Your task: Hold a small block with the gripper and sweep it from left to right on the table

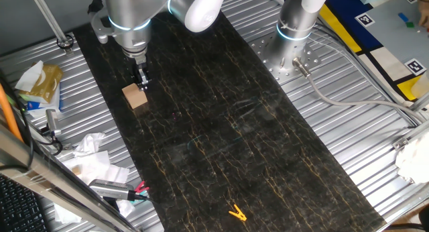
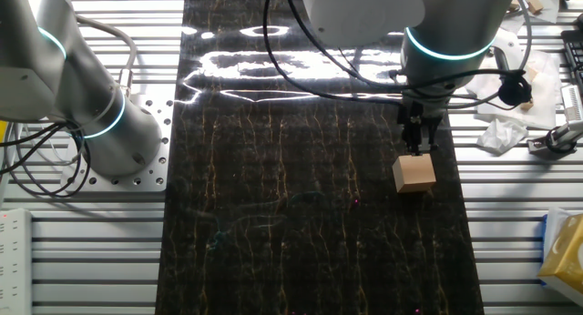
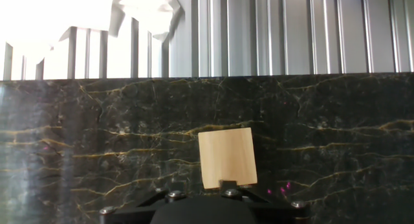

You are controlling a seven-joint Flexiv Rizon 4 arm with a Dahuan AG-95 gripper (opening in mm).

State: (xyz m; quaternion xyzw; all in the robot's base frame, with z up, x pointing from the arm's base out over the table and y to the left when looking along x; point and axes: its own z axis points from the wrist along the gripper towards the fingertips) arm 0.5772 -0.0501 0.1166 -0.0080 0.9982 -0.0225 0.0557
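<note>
The block (image 1: 135,96) sits on the black table (image 1: 221,138) near one long edge, toward the end where the arm reaches in, with bare veined surface all around it. The gripper (image 1: 142,83) hangs just above and beside the block; its fingers look close together, but whether they touch or pinch the block cannot be told from either fixed view. Beyond that long edge, on the ribbed sheet (image 1: 67,125), lie crumpled paper (image 1: 90,151) and a yellow bag (image 1: 41,81), none of it on the table. A yellow clip (image 1: 236,213) lies well apart, near the table's far end. A second arm's base (image 1: 295,31) stands on the sheet past the opposite long edge. The other fixed view shows the block (image 2: 414,174) directly under the gripper (image 2: 420,144), and glare across the table (image 2: 273,215). The hand view shows the block (image 3: 226,157) tilted slightly, just ahead of the gripper's black body (image 3: 200,208); the fingertips are out of sight there.
</note>
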